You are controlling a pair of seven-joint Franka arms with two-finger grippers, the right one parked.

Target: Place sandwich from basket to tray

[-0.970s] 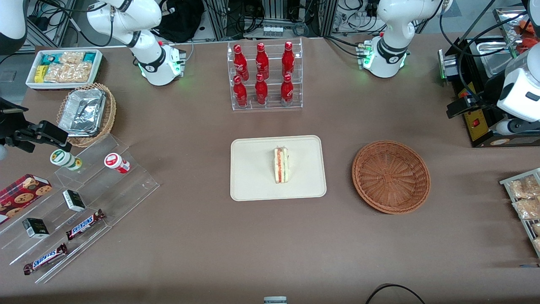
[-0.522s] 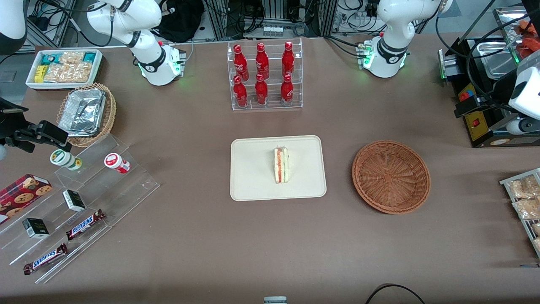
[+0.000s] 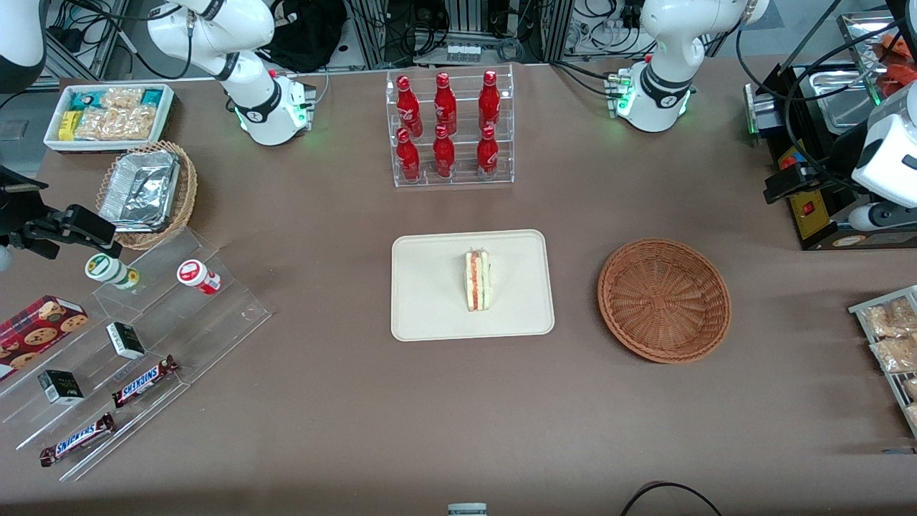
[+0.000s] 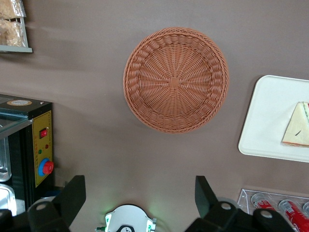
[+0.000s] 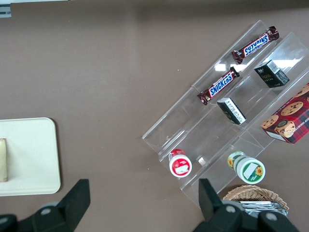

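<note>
The sandwich [image 3: 477, 279], a white bread wedge with orange-red and green layers, lies on the cream-beige tray [image 3: 430, 287] at the table's middle. The reddish-brown wicker basket [image 3: 664, 299] sits beside the tray toward the working arm's end and holds nothing. My left gripper [image 3: 786, 183] hangs high above the table at the working arm's end, well apart from the basket. In the left wrist view the gripper [image 4: 139, 193] is open and empty, with the basket [image 4: 175, 79], the tray [image 4: 270, 121] and the sandwich [image 4: 298, 131] all below it.
A clear rack of red bottles [image 3: 448, 129] stands farther from the camera than the tray. A black appliance [image 3: 809, 208] and a rack of snack packets [image 3: 888, 337] stand at the working arm's end. An acrylic step stand [image 3: 143, 344], a tan foil-tray basket [image 3: 147, 190] and a white bin [image 3: 107, 115] are at the parked arm's end.
My left gripper and wrist have shifted slightly back and forth at the working arm's end. The sandwich, tray and basket have not moved.
</note>
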